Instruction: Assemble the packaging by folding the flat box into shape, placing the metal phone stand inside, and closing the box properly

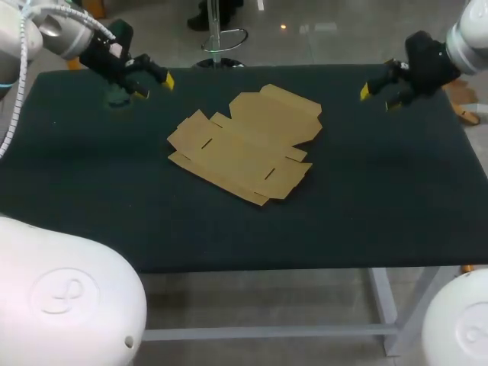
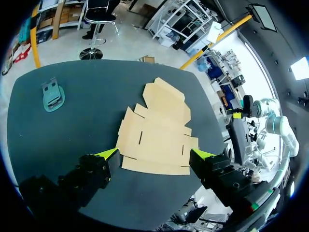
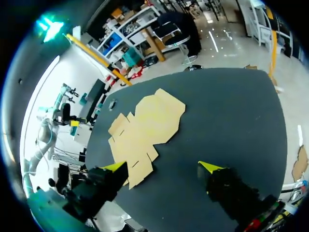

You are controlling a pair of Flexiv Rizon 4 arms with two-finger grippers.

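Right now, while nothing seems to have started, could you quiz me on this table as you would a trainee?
1. Is the cardboard box flat or folded up?
2. True or false: the phone stand lies on the box.
3. The jaws of the left arm and right arm are: A) both open and empty; B) both shut on the box; C) one open, one shut.
Key: 1 flat; 2 false, it lies apart from it; 3 A.

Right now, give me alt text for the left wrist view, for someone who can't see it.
A flat, unfolded cardboard box lies on the dark table ahead of the open left hand, seen between its yellow-tipped fingers. A teal-grey phone stand lies apart from the box, near the table's edge.
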